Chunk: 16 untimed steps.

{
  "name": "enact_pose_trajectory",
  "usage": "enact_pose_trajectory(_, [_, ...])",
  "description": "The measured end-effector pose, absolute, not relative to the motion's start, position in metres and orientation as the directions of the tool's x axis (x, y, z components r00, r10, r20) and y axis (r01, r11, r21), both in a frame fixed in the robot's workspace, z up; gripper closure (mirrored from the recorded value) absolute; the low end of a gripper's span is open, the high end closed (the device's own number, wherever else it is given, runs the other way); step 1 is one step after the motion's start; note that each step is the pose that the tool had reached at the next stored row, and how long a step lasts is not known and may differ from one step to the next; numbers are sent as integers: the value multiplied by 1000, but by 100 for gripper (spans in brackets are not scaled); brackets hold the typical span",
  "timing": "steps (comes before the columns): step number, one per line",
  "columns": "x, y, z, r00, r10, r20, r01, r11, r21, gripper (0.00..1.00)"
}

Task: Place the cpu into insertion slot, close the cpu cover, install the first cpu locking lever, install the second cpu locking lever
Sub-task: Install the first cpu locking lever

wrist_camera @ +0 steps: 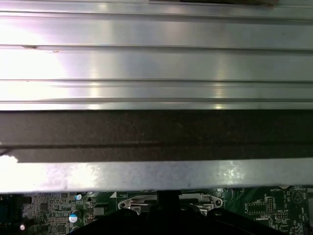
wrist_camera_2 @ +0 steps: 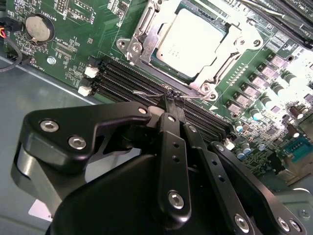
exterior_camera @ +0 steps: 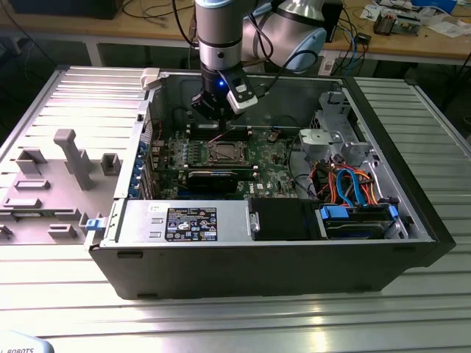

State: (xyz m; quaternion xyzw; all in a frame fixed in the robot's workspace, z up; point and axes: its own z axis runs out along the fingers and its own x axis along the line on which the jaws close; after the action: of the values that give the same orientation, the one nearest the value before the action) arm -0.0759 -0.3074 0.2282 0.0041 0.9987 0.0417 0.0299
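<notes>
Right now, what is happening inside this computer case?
A robot arm reaches into the open computer case, over the green motherboard. The cpu already sits in the insertion slot, and the cpu cover lies closed around it. The pincer is shut, its tips at a thin wire locking lever beside the memory slots.

Gripper (wrist_camera_2: 172,100): black linkage body in foreground, fingers (wrist_camera_2: 171,115) closed together, tips at thin wire lever (wrist_camera_2: 146,93) beside socket edge.
Cpu (wrist_camera_2: 190,41): silver-grey square top, seated in insertion slot (wrist_camera_2: 146,36).
Cpu cover (wrist_camera_2: 222,56): silvery frame lying flat around cpu, chip showing through window.
Motherboard (wrist_camera_2: 98,29): green, populated.
Memory slots (wrist_camera_2: 127,78): long, black, between socket and gripper.
Coin battery (wrist_camera_2: 38,28): round, silver, near board edge.
Capacitors (wrist_camera_2: 254,93): row beside socket.
</notes>
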Motion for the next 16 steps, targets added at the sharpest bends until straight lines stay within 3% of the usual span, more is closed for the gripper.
enact_pose_trajectory(16, [-68,-307,228,-998,11,-60,6,997,82,88])
